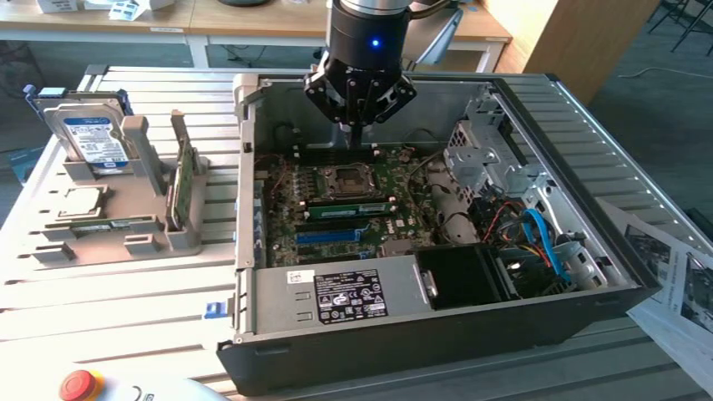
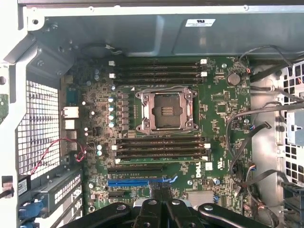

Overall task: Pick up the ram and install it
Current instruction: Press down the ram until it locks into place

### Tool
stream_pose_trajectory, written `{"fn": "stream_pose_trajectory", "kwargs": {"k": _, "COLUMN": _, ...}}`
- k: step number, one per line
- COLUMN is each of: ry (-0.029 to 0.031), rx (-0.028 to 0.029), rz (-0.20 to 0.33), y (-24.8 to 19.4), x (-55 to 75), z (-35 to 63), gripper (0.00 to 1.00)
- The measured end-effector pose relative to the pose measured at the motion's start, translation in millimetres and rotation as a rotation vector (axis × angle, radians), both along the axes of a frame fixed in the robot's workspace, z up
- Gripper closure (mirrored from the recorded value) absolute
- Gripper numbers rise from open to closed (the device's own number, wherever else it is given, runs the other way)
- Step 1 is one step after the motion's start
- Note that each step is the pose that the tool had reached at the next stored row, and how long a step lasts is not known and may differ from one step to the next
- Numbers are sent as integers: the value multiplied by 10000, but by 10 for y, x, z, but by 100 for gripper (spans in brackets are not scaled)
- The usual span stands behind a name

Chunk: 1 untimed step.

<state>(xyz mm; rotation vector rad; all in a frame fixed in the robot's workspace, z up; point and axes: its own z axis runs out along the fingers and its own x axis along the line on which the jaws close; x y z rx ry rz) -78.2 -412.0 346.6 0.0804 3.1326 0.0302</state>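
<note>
A: What does the exterior view show at upper centre?
B: The arm's pincer [image 1: 354, 140], clenched with nothing between its fingers, poised over the rear of the open computer case [image 1: 446, 334], above the motherboard [image 1: 334, 205].

A: And the ram [image 1: 179, 177]?
B: At the exterior view's left, standing on edge in a grey holder [image 1: 134, 230] on the table [image 1: 112, 309], well apart from the pincer. A hard drive [image 1: 92, 138] stands upright in the same holder, farther left.

A: What does the wrist view add?
B: The closed pincer [image 2: 161, 202] looks down on the motherboard [image 2: 218, 123]. The CPU socket [image 2: 166, 111] lies between two banks of dark memory slots, and the blue slot [image 2: 135, 182] lies close to the pincer's tips.
</note>
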Motion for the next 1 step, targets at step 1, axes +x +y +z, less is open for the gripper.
{"fn": "stream_pose_trajectory", "kwargs": {"k": 1, "ry": 0, "rx": 0, "rz": 0, "y": 0, "x": 0, "z": 0, "gripper": 89}}
